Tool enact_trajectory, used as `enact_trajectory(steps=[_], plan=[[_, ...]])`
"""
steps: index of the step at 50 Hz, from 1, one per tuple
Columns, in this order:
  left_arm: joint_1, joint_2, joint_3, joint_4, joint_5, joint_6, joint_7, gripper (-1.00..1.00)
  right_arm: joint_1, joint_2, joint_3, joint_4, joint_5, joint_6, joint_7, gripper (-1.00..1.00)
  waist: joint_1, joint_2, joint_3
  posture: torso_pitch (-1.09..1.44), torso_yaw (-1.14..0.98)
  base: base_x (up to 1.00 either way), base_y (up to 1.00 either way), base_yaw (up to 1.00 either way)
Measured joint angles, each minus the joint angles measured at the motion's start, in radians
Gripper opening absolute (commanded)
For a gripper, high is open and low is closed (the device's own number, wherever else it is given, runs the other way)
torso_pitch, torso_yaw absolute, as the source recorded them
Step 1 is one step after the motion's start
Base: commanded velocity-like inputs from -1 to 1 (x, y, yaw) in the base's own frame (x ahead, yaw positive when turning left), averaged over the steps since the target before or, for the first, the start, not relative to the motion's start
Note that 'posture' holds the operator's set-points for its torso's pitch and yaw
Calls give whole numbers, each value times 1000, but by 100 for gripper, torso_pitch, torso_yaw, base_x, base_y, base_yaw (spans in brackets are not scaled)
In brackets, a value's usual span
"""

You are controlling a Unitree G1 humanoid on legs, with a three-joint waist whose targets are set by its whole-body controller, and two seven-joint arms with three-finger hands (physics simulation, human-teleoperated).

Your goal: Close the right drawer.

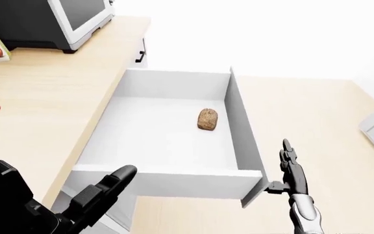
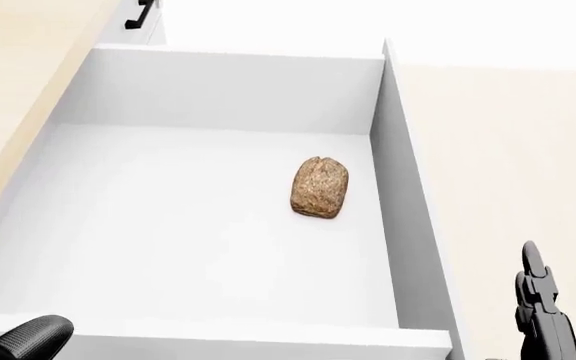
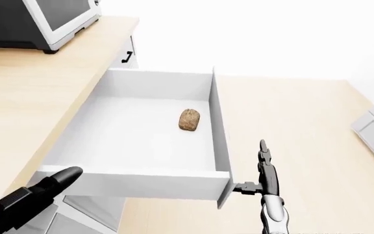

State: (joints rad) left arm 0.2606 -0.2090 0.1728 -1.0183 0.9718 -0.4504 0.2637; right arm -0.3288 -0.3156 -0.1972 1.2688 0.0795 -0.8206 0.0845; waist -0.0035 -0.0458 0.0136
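Two dark hands flank the pulled-out drawer (image 1: pixel 168 181), a white box reaching from the wooden counter (image 1: pixel 51 92) toward the right of the left-eye view. At lower left, the left hand (image 1: pixel 99 195) hangs by the drawer's near side wall, fingers extended and loose, gripping nothing. Inside the drawer, a brown bread loaf (image 2: pixel 319 187) lies near its right wall. Just right of the front corner, the right hand (image 1: pixel 292 170) stands upright, fingers straight, with one digit reaching toward that corner. A microwave (image 1: pixel 51 22) sits at upper left.
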Motion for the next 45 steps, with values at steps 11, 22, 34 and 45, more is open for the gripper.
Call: enact_trajectory(steps=[11,22,34,45], plan=[[0,2,1,0,-5,3,-1,100,-31,3,15,-6,-37,46,2,100,-2,-1,7,0,0,0,0,0],[1,0,1,0,-6,1,-2,100,-71,15,35,-4,-86,80,3,100,1,2,10,0,0,0,0,0],[2,-12,9,0,-11,-13,-8,100,-107,24,51,0,-129,115,3,100,1,2,9,0,0,0,0,0],[6,-11,8,0,-14,-15,-7,100,-138,33,69,-9,-172,149,7,100,2,4,8,0,0,0,0,0]])
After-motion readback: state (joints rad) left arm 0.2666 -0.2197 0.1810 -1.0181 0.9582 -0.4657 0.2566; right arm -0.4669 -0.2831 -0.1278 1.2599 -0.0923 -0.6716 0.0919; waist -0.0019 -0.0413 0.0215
